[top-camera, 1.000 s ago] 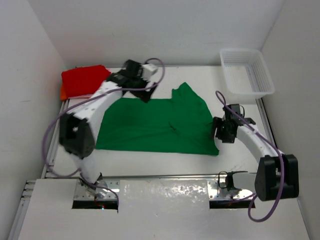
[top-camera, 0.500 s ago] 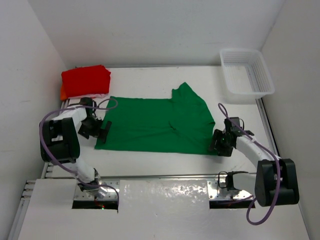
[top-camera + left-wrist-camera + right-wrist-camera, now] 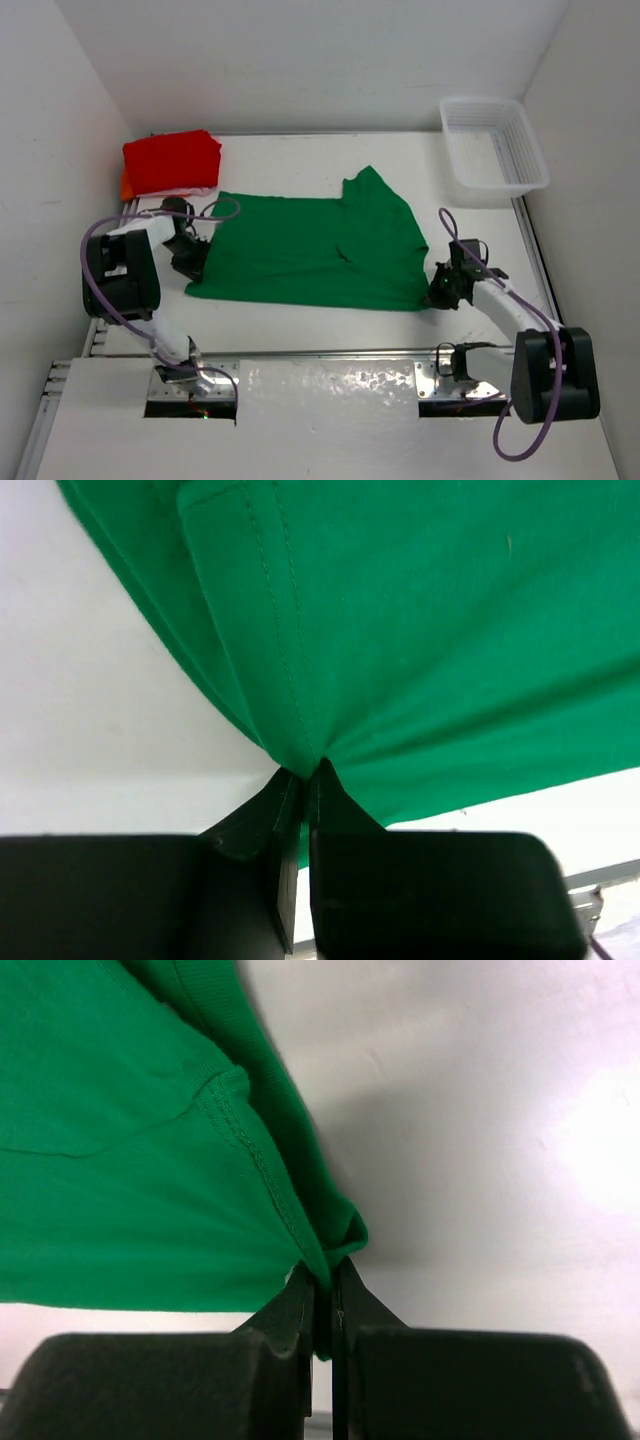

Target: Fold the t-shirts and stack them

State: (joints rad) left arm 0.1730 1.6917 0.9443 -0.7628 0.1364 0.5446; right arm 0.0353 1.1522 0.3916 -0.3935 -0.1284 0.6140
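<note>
A green t-shirt [image 3: 310,250] lies spread across the middle of the table. My left gripper [image 3: 192,268] is shut on its near left corner; in the left wrist view the green cloth [image 3: 420,630] bunches into the tips of the left gripper [image 3: 303,778]. At the shirt's near right corner my right gripper [image 3: 437,296] is also shut on it, with the hem [image 3: 250,1150] pinched in the right gripper [image 3: 323,1278]. A folded red t-shirt [image 3: 172,162] rests at the back left on top of an orange one [image 3: 126,186], of which only an edge shows.
A white mesh basket [image 3: 493,143] stands at the back right corner. White walls close in the table on the left, back and right. The arm bases [image 3: 190,375] sit on the near edge.
Both grippers have closed on the green shirt's near corners. The left arm came from the back down to the left corner; the right gripper dropped to the right corner. The near hem has shifted slightly.
</note>
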